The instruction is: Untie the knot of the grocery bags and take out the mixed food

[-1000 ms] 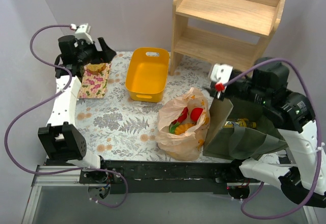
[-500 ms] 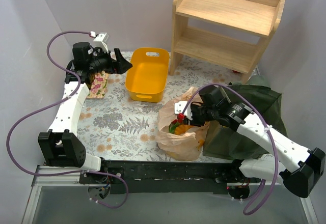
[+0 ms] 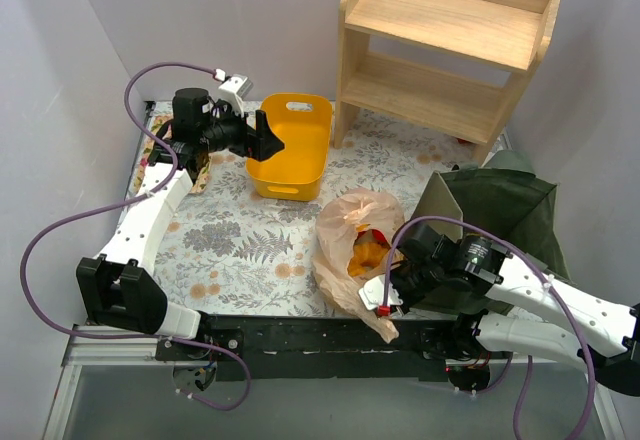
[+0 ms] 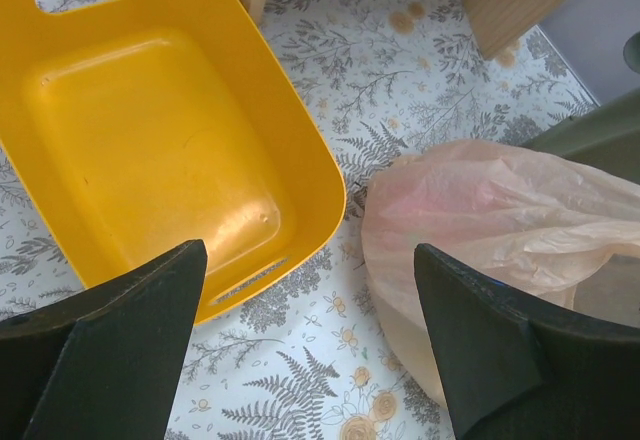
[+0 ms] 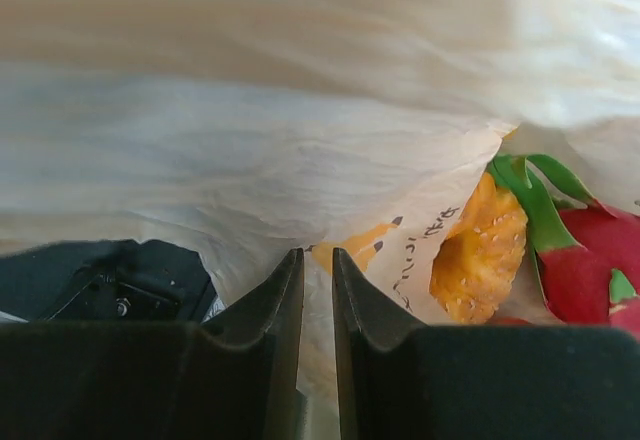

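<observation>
The thin tan plastic bag [image 3: 350, 235] lies at the table's near middle with its mouth open; no knot shows. Inside it are an orange seeded food piece [image 5: 482, 250] and a red-and-green fruit [image 5: 585, 265]; orange food also shows in the top view [image 3: 370, 253]. My right gripper [image 3: 392, 290] is at the bag's near right side, with its fingers [image 5: 318, 260] slightly apart in front of the bag's film. My left gripper [image 3: 265, 140] hovers by the yellow bin's left rim, open and empty [image 4: 310, 350], with the bag [image 4: 500, 220] to its right.
The empty yellow bin [image 3: 290, 145] stands at the back middle and also shows in the left wrist view [image 4: 150, 150]. A wooden shelf [image 3: 450, 40] is at the back right. A dark green tote [image 3: 500, 210] stands right of the bag. A pink patterned packet [image 3: 200, 165] lies at the far left.
My right arm swung from above the tote down to the bag's near side and nearly closed by its film, pushing it forward. My left gripper moved right from the pink packet to the bin.
</observation>
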You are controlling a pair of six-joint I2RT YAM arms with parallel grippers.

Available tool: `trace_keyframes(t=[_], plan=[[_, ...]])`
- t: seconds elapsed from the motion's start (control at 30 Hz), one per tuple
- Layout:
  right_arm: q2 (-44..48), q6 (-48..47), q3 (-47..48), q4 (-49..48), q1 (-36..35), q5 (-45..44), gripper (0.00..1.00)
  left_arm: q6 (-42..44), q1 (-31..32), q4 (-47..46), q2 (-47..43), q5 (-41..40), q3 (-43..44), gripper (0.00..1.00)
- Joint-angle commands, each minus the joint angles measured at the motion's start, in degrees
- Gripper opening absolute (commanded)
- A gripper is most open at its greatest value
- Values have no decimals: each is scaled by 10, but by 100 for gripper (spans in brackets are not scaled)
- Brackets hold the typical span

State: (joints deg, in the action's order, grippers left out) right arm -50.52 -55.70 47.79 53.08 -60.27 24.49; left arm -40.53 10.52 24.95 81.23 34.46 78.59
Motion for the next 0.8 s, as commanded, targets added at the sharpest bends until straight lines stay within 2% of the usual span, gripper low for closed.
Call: trace_keyframes(t=[0.0,0.17,0.33,0.53,0.7,0.73,0.77], plan=[[7,-12,14,17,-3,-37,24,21,2,15,-31,-14,-16,84],[-14,3,56,-35,-1,-124,21,20,3,14,-18,-11,-2,84],[-24,13,75,-82,4,-160,18,26,1,13,-14,-11,10,84],[-48,28,63,-116,47,-149,15,25,0,12,-27,-8,0,84],[-102,34,96,-118,158,-73,16,25,1,13,-36,-7,-11,84],[-115,34,100,-121,170,-51,18,25,1,13,-38,-5,-14,84],[-120,39,95,-127,185,-41,26,23,1,12,-40,-4,-16,84]])
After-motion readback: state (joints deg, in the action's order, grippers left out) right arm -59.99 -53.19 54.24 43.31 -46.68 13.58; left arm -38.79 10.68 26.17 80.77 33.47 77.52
